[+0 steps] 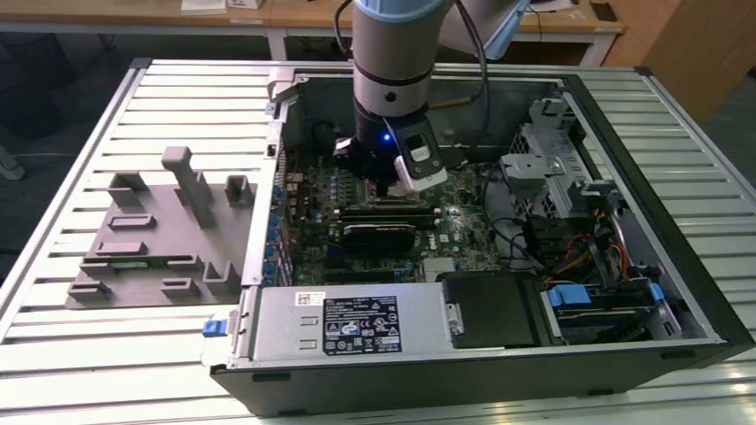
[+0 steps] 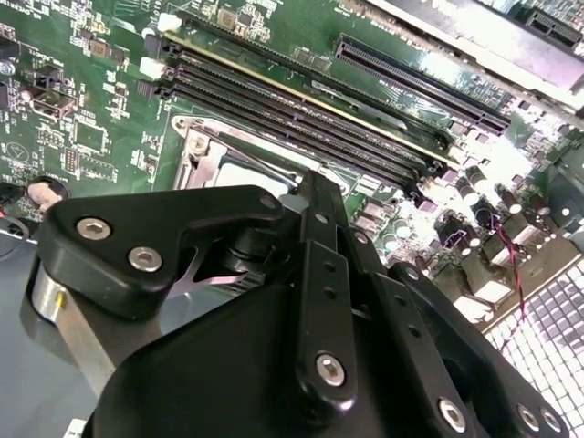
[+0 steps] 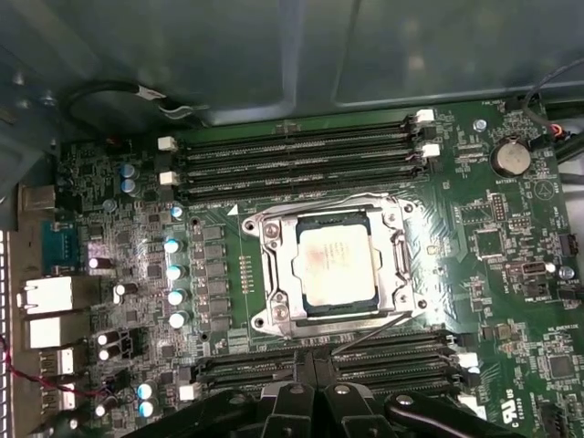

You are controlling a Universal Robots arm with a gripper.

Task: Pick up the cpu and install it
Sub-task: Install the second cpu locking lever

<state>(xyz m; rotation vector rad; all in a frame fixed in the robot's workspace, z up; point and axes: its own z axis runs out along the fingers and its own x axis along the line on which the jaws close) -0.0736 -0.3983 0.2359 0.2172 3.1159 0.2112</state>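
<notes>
The cpu (image 3: 336,265), a square chip with a silvery top, lies flat inside the metal-framed socket (image 3: 274,274) on the green motherboard. A corner of the cpu (image 2: 245,178) and the socket frame (image 2: 196,146) peek out past the black gripper body in the second wrist view. My gripper (image 3: 315,365) hovers just off the socket, over the memory slots beside it. Its fingers are shut together with nothing between them. In the exterior view the gripper (image 1: 390,190) reaches down into the open computer case (image 1: 614,345) over the board.
Memory slots (image 3: 301,160) flank the socket on two sides. A grey fixture plate (image 1: 154,239) with upright pegs lies at the exterior view's left. The power supply (image 1: 343,323), drive cage (image 1: 543,168) and cables (image 1: 567,248) crowd the case's near and right sides.
</notes>
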